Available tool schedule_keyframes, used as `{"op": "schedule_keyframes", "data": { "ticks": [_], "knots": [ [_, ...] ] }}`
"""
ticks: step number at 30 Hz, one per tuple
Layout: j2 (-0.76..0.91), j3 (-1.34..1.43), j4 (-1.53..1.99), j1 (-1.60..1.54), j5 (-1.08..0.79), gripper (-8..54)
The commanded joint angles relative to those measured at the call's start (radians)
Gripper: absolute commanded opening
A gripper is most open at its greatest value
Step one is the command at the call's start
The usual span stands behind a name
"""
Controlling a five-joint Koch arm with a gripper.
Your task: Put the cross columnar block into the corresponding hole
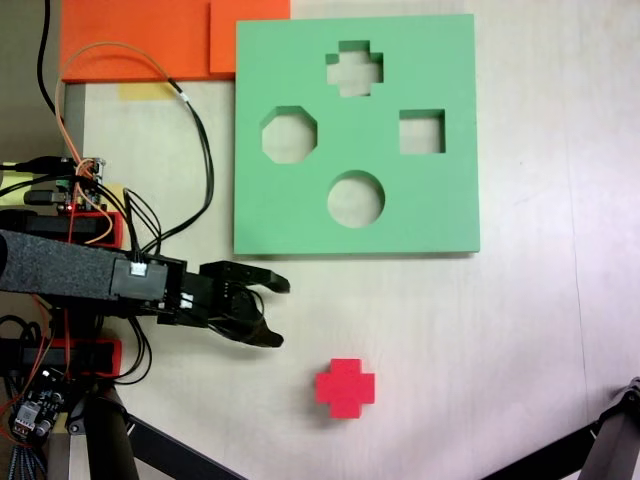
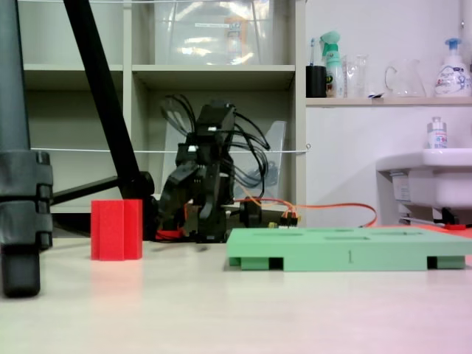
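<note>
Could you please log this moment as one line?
hand: open, empty | red cross block: on table, untouched | cross hole: empty

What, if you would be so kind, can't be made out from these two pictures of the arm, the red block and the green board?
- Gripper: jaws spread in the top-down fixed view; in the low fixed view it merges with the dark arm body, so the tips are unclear.
- Green board: the low fixed view is edge-on, so cutout shapes, including the cross hole, are unreadable there.
- Red cross block: its plus-shaped top faces away from that low camera.
- Orange slabs: cut off by the top edge.
</note>
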Motion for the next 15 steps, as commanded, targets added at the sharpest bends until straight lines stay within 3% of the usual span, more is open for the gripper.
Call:
{"op": "schedule_keyframes", "data": {
  "ticks": [1,5,9,11,14,15],
  "knots": [
    [0.077,-0.117,0.132,0.063,0.074,27.6],
    [0.064,-0.339,0.359,0.106,0.066,27.3],
    [0.005,-0.543,0.468,0.152,-0.103,27.4],
    [-0.086,-0.698,0.592,0.161,-0.130,32.2],
    [-0.255,-0.939,0.784,0.163,-0.127,43.9],
    [-0.295,-0.994,0.811,0.169,-0.124,44.5]
  ]
}}
